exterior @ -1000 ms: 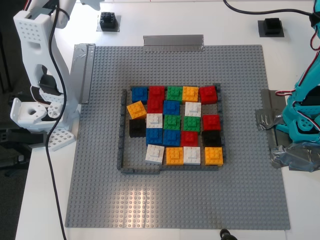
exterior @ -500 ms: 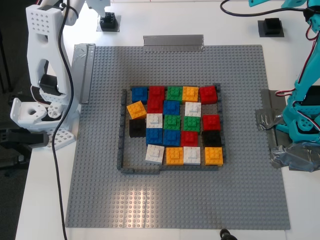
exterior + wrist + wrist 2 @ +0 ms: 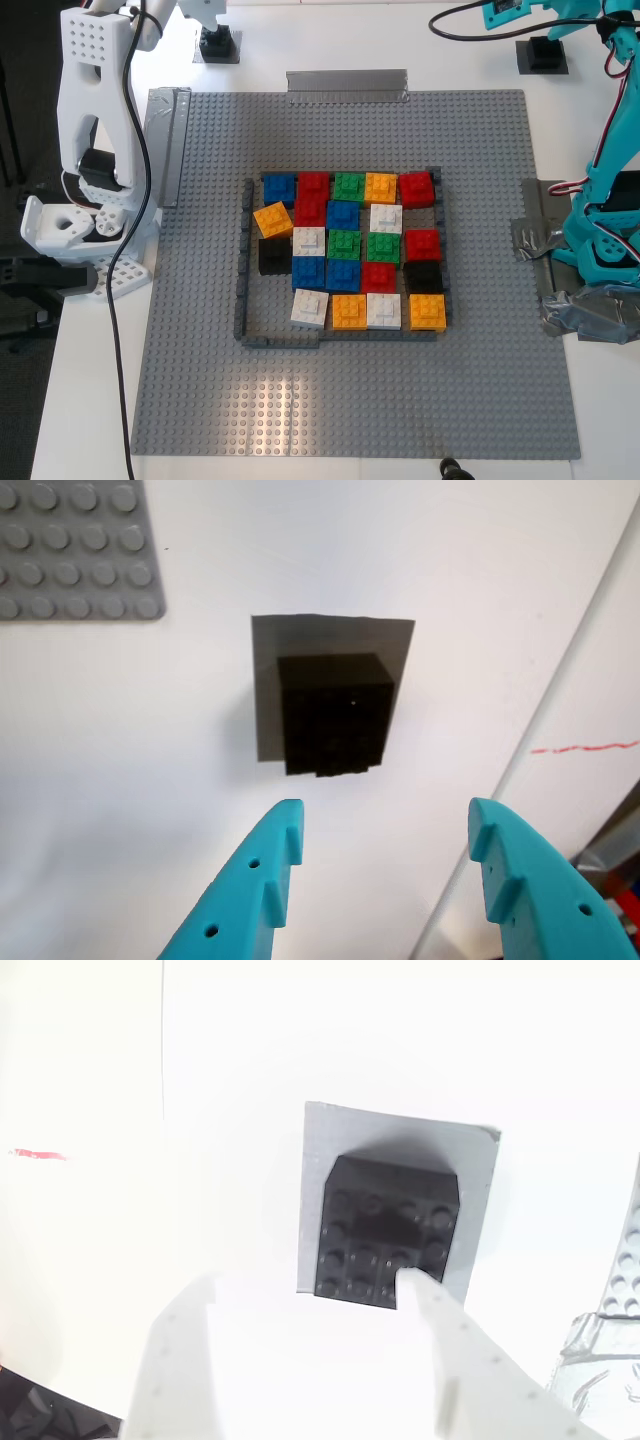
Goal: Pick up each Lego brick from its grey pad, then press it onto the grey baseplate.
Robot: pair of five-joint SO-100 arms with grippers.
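At the far left of the exterior view, a small black square plastic Lego brick (image 3: 217,40) sits on a light grey square pad (image 3: 232,57) on the white surface (image 3: 80,400). My second gripper (image 3: 310,1320), white, hangs over it. In the second wrist view its jaws are spread, with nothing between them, and one tip overlaps the near edge of that brick (image 3: 385,1242); whether it touches cannot be told.

In the middle lies the very large grey studded baseplate (image 3: 200,380), edged with crinkled silver tape strips (image 3: 346,84). A low dark-grey brick frame (image 3: 243,300) on it encloses many coloured bricks and a couple of black ones, including one (image 3: 273,255) at the frame's left side.

At the far right of the exterior view, a second black brick (image 3: 545,50) rests on a dark grey pad (image 3: 543,68). My first gripper (image 3: 385,845), teal, is seen in the first wrist view with jaws wide apart and empty, short of this brick (image 3: 335,715) and not touching it.

Each brick is judged light, rigid and smooth-sided, so a loose pinch could let it slip. Hold is best taken across two opposite flat sides, low enough to stay square, leaving the studded top and hollow underside free for pressing down.
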